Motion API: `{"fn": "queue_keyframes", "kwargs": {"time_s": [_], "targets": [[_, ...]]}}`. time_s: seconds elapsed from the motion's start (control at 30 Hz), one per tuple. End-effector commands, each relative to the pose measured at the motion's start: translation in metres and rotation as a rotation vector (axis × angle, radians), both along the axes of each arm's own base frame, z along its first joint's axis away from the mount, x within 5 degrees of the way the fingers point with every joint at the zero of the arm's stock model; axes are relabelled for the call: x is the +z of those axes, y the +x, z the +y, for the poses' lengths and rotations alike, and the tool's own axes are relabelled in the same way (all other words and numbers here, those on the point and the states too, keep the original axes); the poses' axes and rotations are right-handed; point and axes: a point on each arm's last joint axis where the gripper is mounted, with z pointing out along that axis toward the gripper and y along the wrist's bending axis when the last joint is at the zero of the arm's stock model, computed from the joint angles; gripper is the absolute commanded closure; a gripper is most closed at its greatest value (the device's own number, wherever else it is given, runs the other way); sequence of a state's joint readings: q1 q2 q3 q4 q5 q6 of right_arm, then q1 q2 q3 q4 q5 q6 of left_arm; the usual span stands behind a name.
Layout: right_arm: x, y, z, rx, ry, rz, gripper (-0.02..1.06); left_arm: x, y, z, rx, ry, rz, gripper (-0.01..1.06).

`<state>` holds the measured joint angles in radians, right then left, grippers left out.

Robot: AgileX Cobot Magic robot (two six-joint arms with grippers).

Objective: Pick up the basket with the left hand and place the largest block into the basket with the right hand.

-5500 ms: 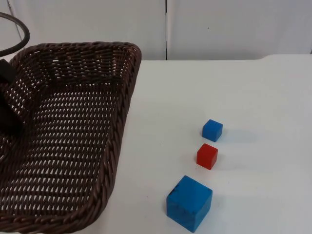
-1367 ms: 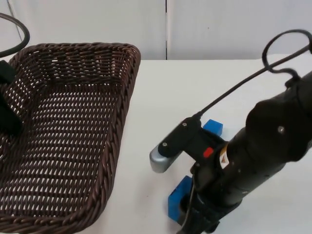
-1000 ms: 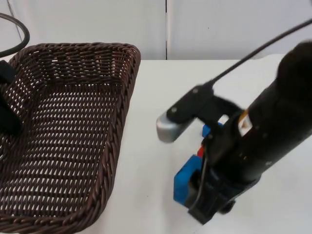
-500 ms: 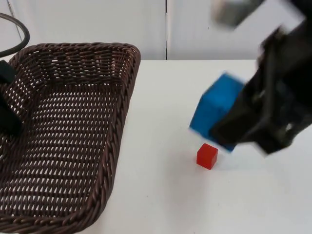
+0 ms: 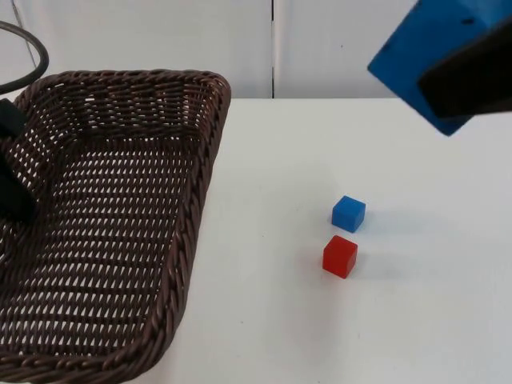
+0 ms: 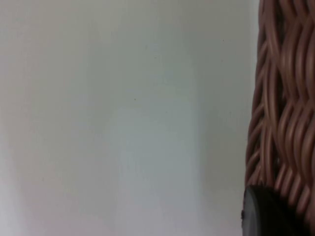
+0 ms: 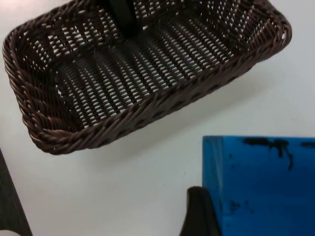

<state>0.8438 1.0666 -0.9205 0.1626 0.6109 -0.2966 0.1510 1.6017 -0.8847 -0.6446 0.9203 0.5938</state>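
Note:
A dark brown wicker basket (image 5: 120,224) takes up the left side in the top view, and my left gripper (image 5: 11,172) is shut on its left rim. That woven rim (image 6: 280,113) runs right beside a black fingertip (image 6: 266,214) in the left wrist view. High over the table's back right hangs the largest block, a big blue cube (image 5: 424,56), with my right gripper (image 5: 468,76) shut on it. The right wrist view has the cube (image 7: 261,187) against a black fingertip (image 7: 199,211), and the basket (image 7: 147,69) lies beyond it across bare table.
A small blue block (image 5: 349,214) and a small red block (image 5: 340,256) sit close together on the white table (image 5: 264,304), right of centre. The grey partition wall (image 5: 240,40) closes off the back.
My right gripper closed on the big blue cube at the table's front and lifted it up and back to the right, uncovering the two small blocks. The basket and left gripper stayed put.

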Motion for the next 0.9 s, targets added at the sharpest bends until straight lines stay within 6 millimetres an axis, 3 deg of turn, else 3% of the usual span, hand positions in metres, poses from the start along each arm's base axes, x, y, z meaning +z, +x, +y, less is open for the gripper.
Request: {"fn": "queue_keyframes", "kwargs": {"time_s": [0.0, 0.53, 0.73, 0.83, 0.87], "targets": [[0.005, -0.002, -0.001, 0.006, 0.015, -0.019, 1.05, 0.004, -0.002, -0.002, 0.010, -0.015, -0.006, 1.05], [0.008, 0.008, 0.010, -0.020, 0.107, -0.069, 1.05, 0.004, -0.002, -0.002, 0.009, -0.016, -0.004, 1.05], [0.008, 0.030, 0.035, -0.017, 0.074, -0.037, 1.05, 0.004, -0.002, -0.002, 0.011, -0.017, -0.004, 1.05], [0.012, 0.053, 0.063, -0.002, 0.027, 0.003, 1.05, 0.004, -0.002, -0.002, 0.010, -0.019, -0.003, 1.05], [0.012, 0.053, 0.063, -0.002, 0.027, 0.003, 1.05, 0.004, -0.002, -0.002, 0.010, -0.019, -0.003, 1.05]]}}
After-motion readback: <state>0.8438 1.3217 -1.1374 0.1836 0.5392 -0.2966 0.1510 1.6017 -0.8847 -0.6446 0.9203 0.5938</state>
